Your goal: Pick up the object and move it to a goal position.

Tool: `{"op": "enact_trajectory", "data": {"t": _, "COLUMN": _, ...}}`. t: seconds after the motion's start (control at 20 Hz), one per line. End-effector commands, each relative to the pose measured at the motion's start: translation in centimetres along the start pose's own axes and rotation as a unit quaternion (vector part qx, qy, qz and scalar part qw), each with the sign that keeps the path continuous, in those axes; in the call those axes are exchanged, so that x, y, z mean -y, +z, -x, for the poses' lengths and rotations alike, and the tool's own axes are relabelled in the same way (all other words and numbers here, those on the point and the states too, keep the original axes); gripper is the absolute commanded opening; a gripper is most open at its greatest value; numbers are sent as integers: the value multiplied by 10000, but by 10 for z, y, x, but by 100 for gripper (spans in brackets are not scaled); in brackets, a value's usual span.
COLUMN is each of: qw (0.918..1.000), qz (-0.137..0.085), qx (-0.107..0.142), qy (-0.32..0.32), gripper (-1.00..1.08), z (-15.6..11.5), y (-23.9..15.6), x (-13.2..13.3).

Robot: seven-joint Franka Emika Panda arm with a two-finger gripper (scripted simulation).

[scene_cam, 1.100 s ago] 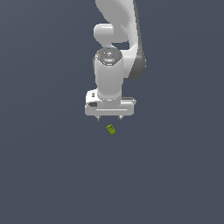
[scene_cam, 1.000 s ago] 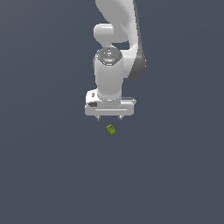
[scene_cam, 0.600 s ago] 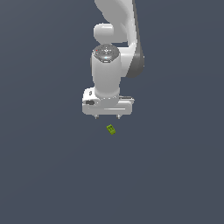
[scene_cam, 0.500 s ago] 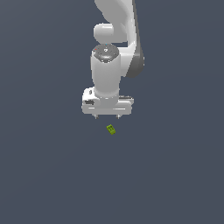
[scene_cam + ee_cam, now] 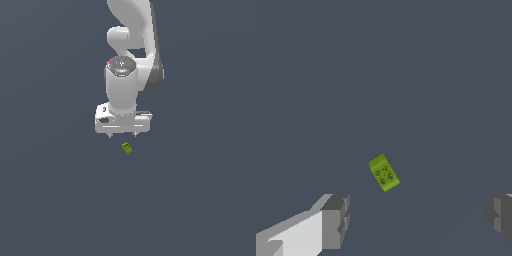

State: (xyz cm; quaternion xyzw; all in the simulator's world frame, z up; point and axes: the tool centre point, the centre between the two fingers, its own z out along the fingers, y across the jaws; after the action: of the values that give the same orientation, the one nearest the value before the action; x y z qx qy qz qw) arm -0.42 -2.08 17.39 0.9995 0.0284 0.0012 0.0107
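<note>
Background: plain dark slate-blue floor [image 5: 55, 200] fills both views, flat and unmarked, with no edges or walls showing.

Arm: white Panda arm [image 5: 135, 45] enters from the top centre of the exterior view and hangs straight down, its round wrist joint facing the camera in the upper middle of the frame.

Gripper: white gripper [image 5: 122, 135] sits just above the frame's centre in the exterior view, a wide pale bar with two short fingertips pointing down. In the wrist view the two grey fingers [image 5: 336, 221] appear at the lower left and lower right corners, far apart, with open floor between them. The jaws are spread wide and hold nothing.

Object: tiny lime-green block [image 5: 127, 147] lies on the floor just below the gripper in the exterior view, slightly toward the exterior view's right of the gripper's midline, near the centre of the frame. It is much smaller than the gripper and not touching it.

Object up close: in the wrist view the block [image 5: 384, 172] sits a little below the frame's centre, turned at a slant so its long side runs from upper left to lower right. Small dark marks show on its top face. It lies between the two fingers' lines but farther up the frame than their tips, closer to the left finger than to the right one.

Contact: a clear gap of floor separates the block from both fingers in each view.
</note>
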Motion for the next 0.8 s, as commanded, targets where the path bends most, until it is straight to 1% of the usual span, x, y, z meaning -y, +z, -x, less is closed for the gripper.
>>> {"op": "enact_trajectory", "data": {"t": 0.0, "qw": 9998, "qz": 0, "qx": 4, "qy": -177, "gripper": 100, "z": 2, "y": 8, "x": 1}}
{"op": "enact_trajectory", "data": {"t": 0.2, "qw": 9984, "qz": -4, "qx": 6, "qy": -567, "gripper": 100, "z": 5, "y": 25, "x": 3}}
{"op": "enact_trajectory", "data": {"t": 0.35, "qw": 9956, "qz": -13, "qx": 8, "qy": -936, "gripper": 100, "z": 9, "y": 41, "x": 4}}
{"op": "enact_trajectory", "data": {"t": 0.75, "qw": 9805, "qz": -57, "qx": -1, "qy": -1964, "gripper": 100, "z": 23, "y": 83, "x": 12}}
